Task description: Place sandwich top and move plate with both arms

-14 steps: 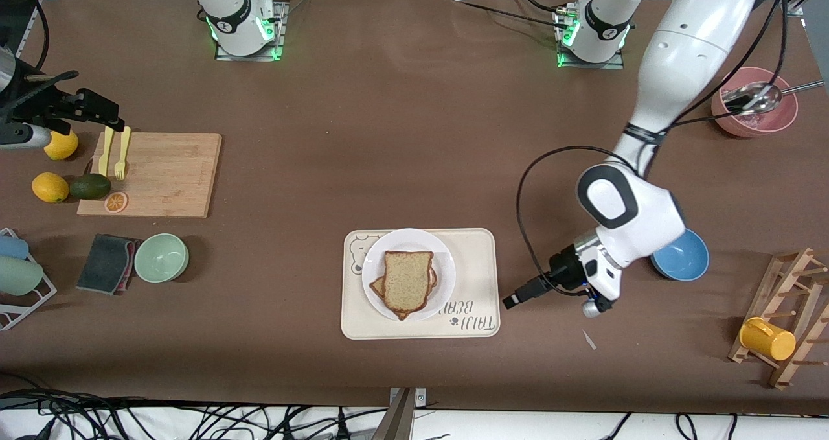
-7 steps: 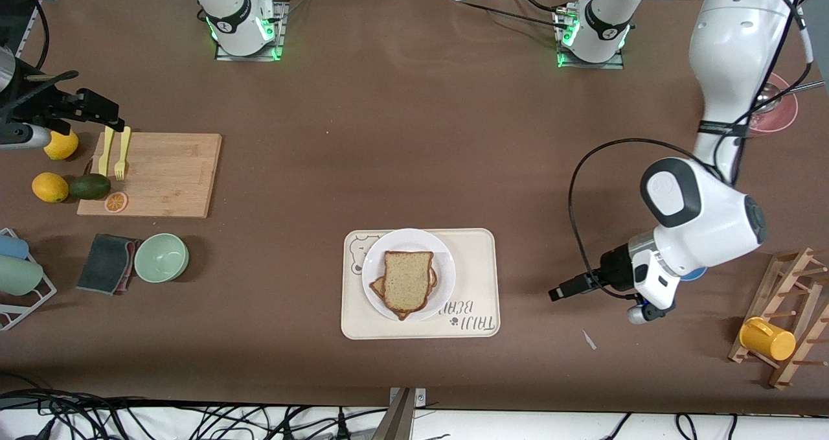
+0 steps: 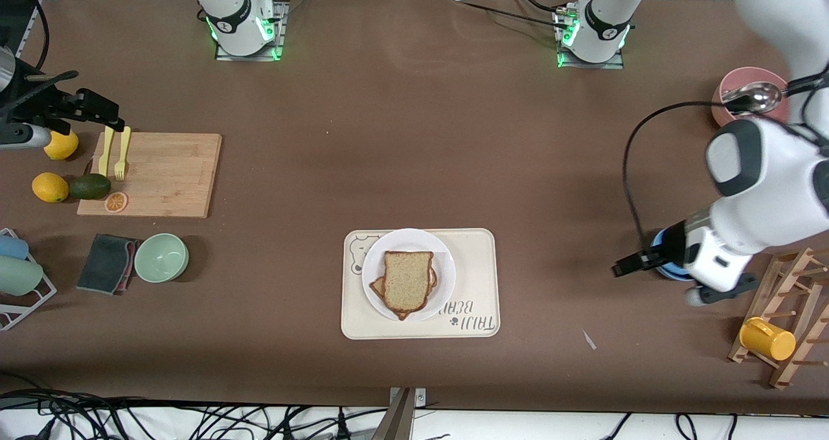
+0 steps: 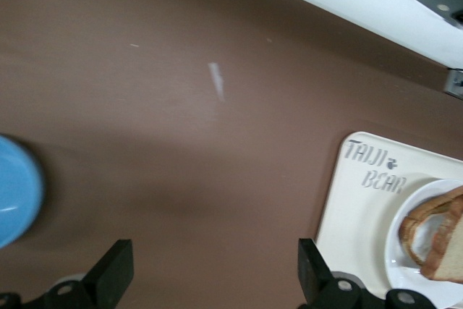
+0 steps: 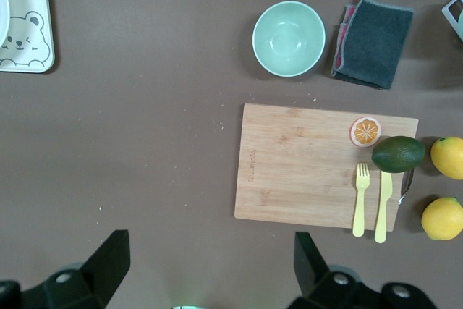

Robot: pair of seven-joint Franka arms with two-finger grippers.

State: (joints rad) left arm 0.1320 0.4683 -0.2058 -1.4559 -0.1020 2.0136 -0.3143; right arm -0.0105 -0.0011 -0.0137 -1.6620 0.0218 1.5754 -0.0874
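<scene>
The sandwich top (image 3: 407, 279), a light-tan bread slice, lies on a darker slice on the white plate (image 3: 408, 236). The plate stands on the cream bear-print tray (image 3: 476, 284). My left gripper (image 3: 623, 269) is open and empty, raised over bare table between the tray and the blue bowl (image 3: 667, 273). In the left wrist view the left gripper (image 4: 213, 269) has its jaws wide apart, with the plate (image 4: 401, 255) and the sandwich top's edge (image 4: 450, 264) at the frame's rim. My right gripper (image 3: 107, 113) waits open, high over the cutting board's corner, and it also shows in the right wrist view (image 5: 210, 262).
A pink bowl with a spoon (image 3: 751, 100) and a wooden rack with a yellow cup (image 3: 767, 338) stand at the left arm's end. A cutting board (image 3: 162, 174) with a fork, an avocado and lemons, a green bowl (image 3: 161, 257) and a grey cloth (image 3: 107, 263) lie at the right arm's end.
My left arm has swung away from the tray toward its own end of the table, and its gripper now sits beside the blue bowl. The right arm has not moved.
</scene>
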